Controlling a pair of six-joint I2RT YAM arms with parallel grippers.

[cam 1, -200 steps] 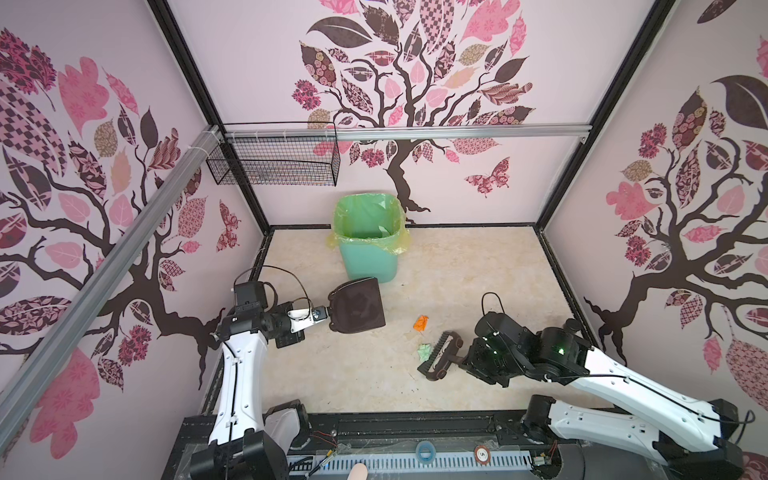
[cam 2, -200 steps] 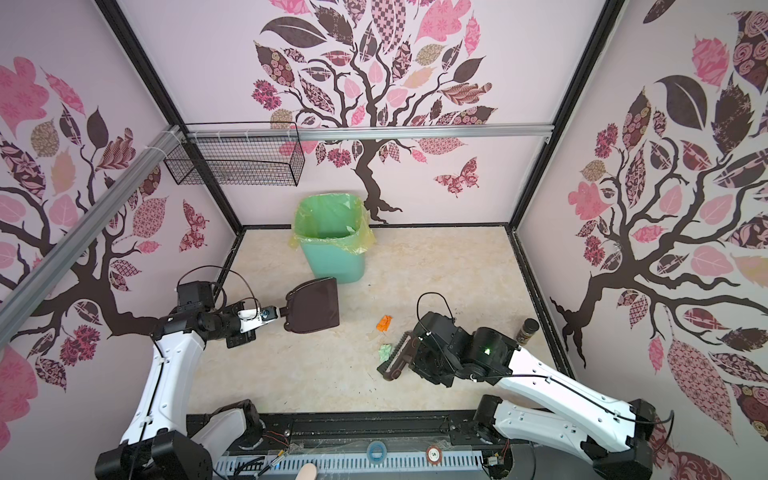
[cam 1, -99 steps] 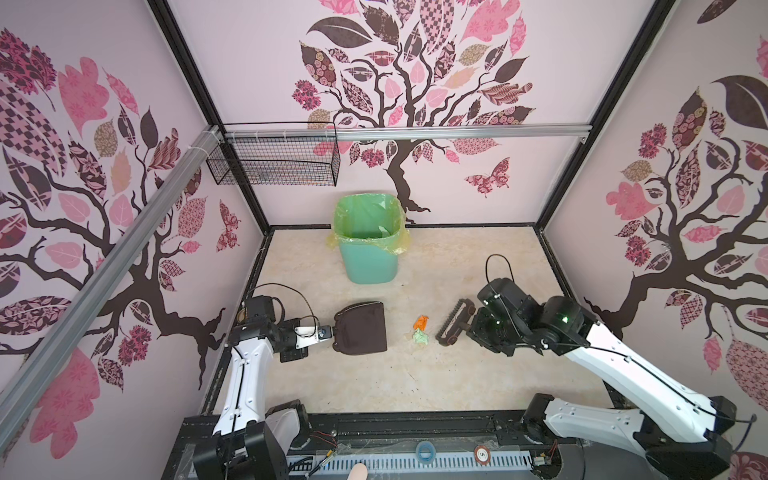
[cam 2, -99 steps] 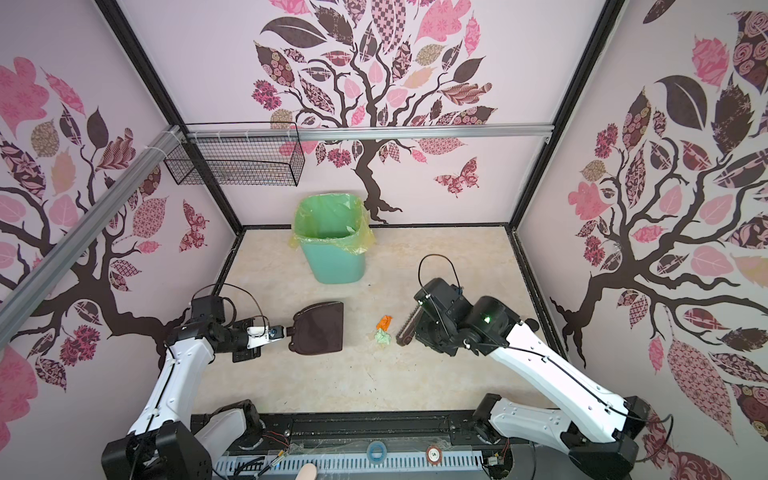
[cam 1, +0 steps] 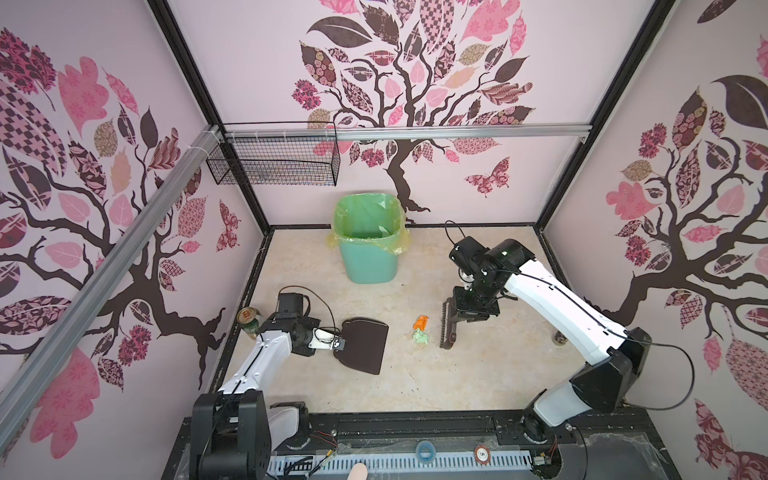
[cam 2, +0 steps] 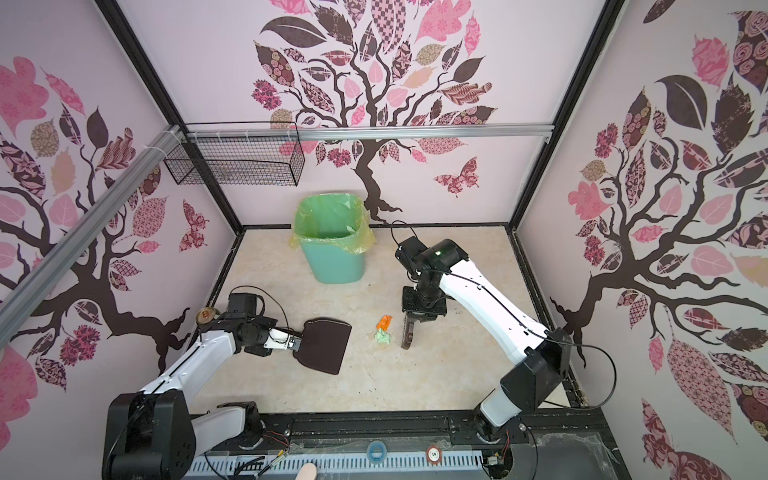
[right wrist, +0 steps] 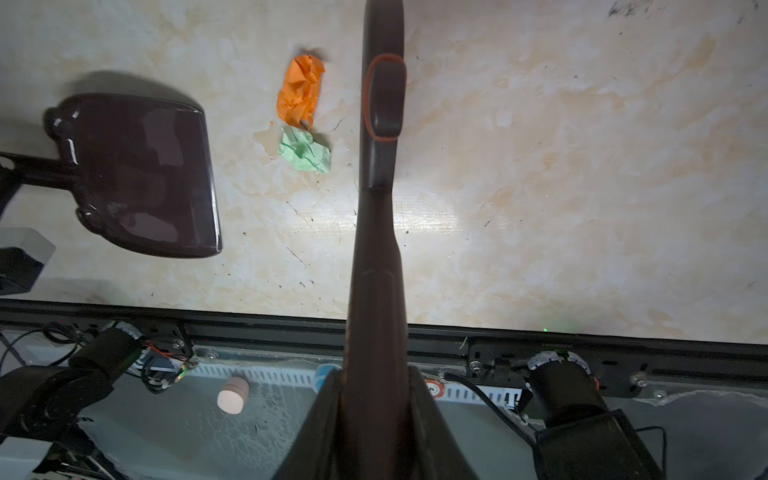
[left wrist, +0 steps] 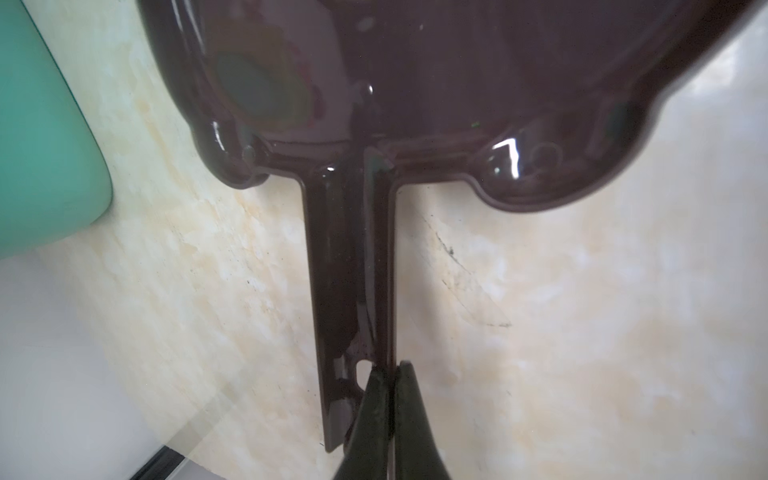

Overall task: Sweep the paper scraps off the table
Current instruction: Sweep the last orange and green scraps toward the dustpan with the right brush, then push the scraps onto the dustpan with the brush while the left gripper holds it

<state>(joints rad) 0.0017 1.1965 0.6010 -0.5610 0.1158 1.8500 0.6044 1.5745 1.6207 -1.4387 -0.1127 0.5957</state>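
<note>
Although the left gripper (cam 1: 336, 344) is clamped on the dustpan (cam 1: 365, 347) handle and the right gripper (cam 1: 462, 315) on the brush (cam 1: 446, 332), an orange paper scrap (cam 1: 422, 321) and a mint-green paper scrap (cam 1: 420, 337) lie unswept between them on the table (cam 1: 457, 382), mid-frame in both top views.

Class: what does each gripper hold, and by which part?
The left gripper pinches the dustpan at the end of its handle; the right gripper clamps the brush by its handle.
</note>
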